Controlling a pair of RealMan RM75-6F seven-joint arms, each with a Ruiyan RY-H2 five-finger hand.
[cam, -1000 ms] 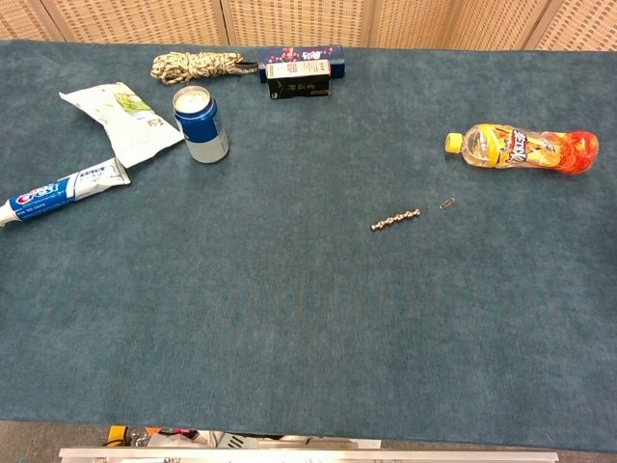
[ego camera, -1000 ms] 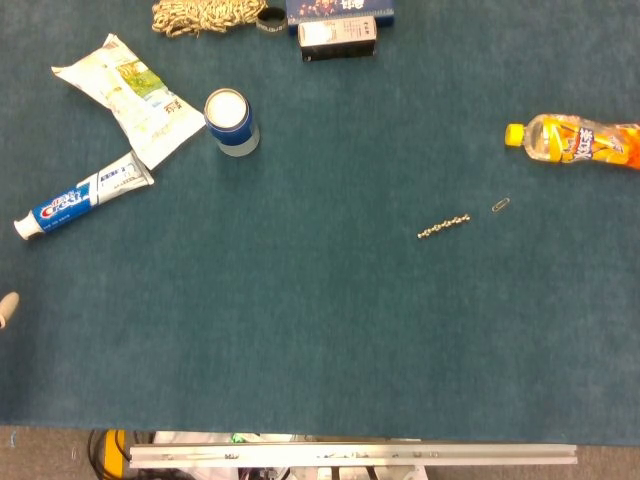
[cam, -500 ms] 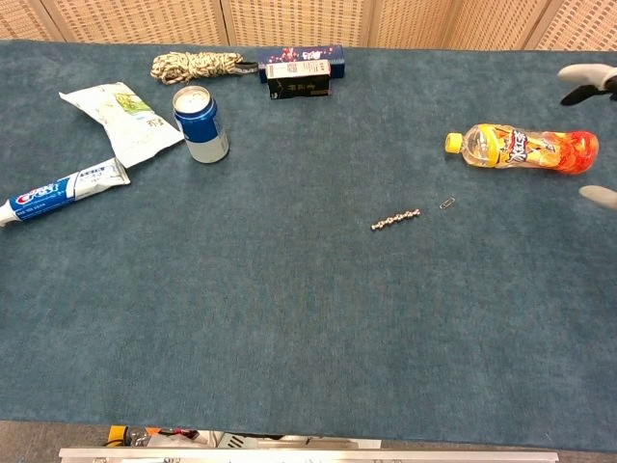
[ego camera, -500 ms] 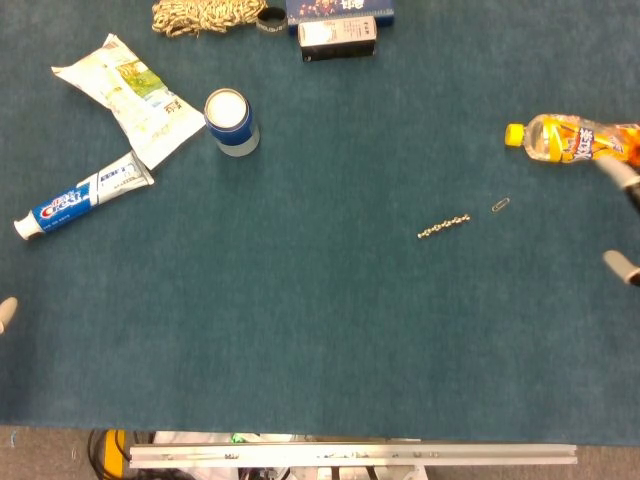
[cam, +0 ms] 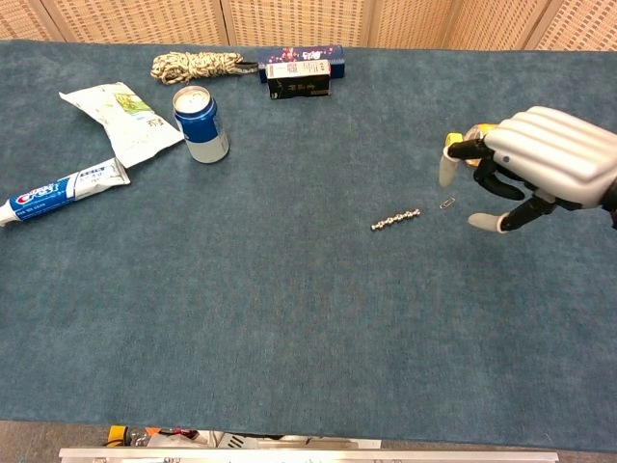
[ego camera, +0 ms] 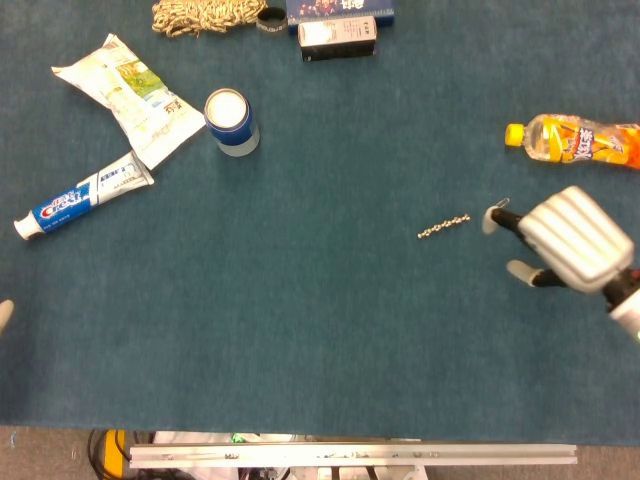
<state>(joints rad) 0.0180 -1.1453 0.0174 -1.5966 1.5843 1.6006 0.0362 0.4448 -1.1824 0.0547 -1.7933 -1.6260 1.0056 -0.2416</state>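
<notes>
The paperclip [cam: 447,204] lies just below the right hand [cam: 540,159], whose fingers [cam: 449,169] are apart, holding nothing.

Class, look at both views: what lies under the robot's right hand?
Under the right hand lies blue table cloth; the paper clip sits beneath its fingertips. The hand covers the cloth directly below its palm.

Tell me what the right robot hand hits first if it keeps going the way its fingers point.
The right robot hand points leftward, fingers apart and empty. Probably the paper clip comes first, then the bead chain. Its height above the table is unclear.
</notes>
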